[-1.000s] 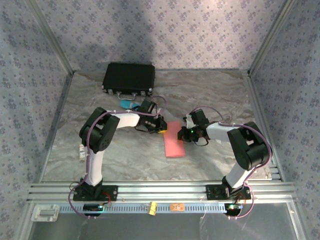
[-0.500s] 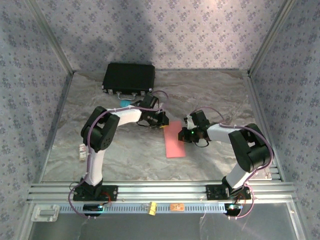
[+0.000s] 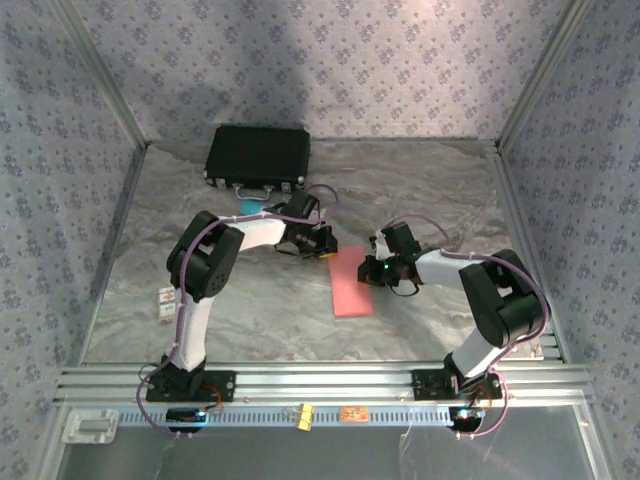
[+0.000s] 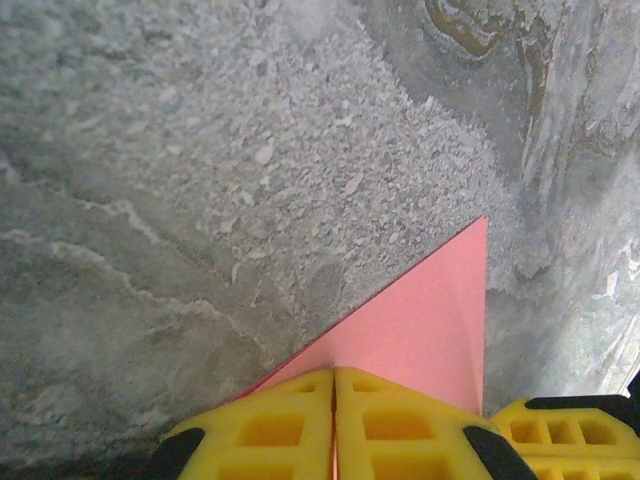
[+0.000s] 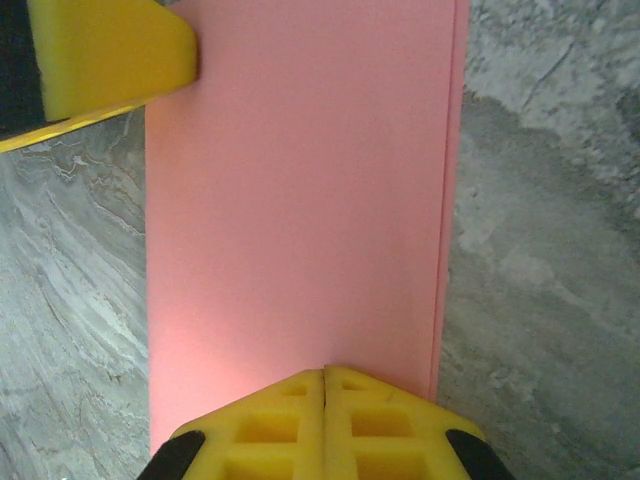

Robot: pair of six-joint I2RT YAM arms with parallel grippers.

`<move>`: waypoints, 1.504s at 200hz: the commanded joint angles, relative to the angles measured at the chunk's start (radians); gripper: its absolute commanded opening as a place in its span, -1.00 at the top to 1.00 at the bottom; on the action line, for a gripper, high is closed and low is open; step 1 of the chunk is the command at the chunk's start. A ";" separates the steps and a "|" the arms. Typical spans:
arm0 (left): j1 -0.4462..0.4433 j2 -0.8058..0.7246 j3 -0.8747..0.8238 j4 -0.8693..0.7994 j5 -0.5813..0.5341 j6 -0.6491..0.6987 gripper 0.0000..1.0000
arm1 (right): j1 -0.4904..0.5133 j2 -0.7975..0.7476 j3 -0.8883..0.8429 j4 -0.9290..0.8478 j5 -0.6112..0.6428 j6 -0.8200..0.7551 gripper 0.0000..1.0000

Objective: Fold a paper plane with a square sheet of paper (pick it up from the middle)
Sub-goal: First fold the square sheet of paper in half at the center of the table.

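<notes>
The square sheet of paper [image 3: 350,283] lies mid-table as a narrow salmon-pink rectangle, doubled over, with two edges showing along one long side [image 5: 295,200]. My left gripper [image 3: 328,250] is shut on its far left corner; the pink corner [image 4: 425,330] sticks out from between the yellow fingertips [image 4: 335,372]. My right gripper [image 3: 372,270] is shut, its tips [image 5: 324,372] set on the paper at its right long edge. A left finger [image 5: 110,50] shows in the right wrist view. No paper plane shape is formed.
A black case [image 3: 258,157] stands at the back left, with a teal cylinder [image 3: 250,208] just in front of it, behind the left arm. A small white item [image 3: 166,300] lies at the left edge. An aluminium rail [image 3: 320,380] runs along the near edge.
The left gripper has shifted slightly right and away, carrying the paper's far left corner. The pink shape looks about as wide as a second ago. The right gripper has barely moved.
</notes>
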 commanded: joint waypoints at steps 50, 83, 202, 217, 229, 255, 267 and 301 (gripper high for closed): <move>0.025 0.029 0.019 -0.013 -0.152 -0.018 0.81 | -0.004 0.034 -0.053 -0.137 0.077 0.001 1.00; 0.037 0.026 0.015 -0.012 -0.166 -0.030 0.80 | -0.003 0.038 -0.050 -0.135 0.069 -0.002 1.00; 0.042 0.005 0.035 -0.034 -0.203 -0.061 0.79 | -0.005 0.026 -0.053 -0.135 0.061 -0.004 1.00; 0.041 0.010 0.056 -0.058 -0.212 -0.059 0.79 | -0.005 0.023 -0.053 -0.134 0.060 -0.005 1.00; 0.040 0.016 0.066 -0.070 -0.208 -0.062 0.79 | -0.005 0.020 -0.053 -0.134 0.061 -0.005 1.00; 0.034 0.027 0.100 -0.099 -0.152 -0.087 0.81 | -0.006 0.015 -0.055 -0.133 0.060 -0.005 1.00; 0.022 0.026 0.129 -0.140 -0.165 -0.070 0.81 | -0.006 0.015 -0.054 -0.132 0.061 -0.005 1.00; -0.009 -0.031 0.179 -0.196 -0.195 -0.049 0.78 | -0.005 0.030 -0.047 -0.125 0.054 -0.004 1.00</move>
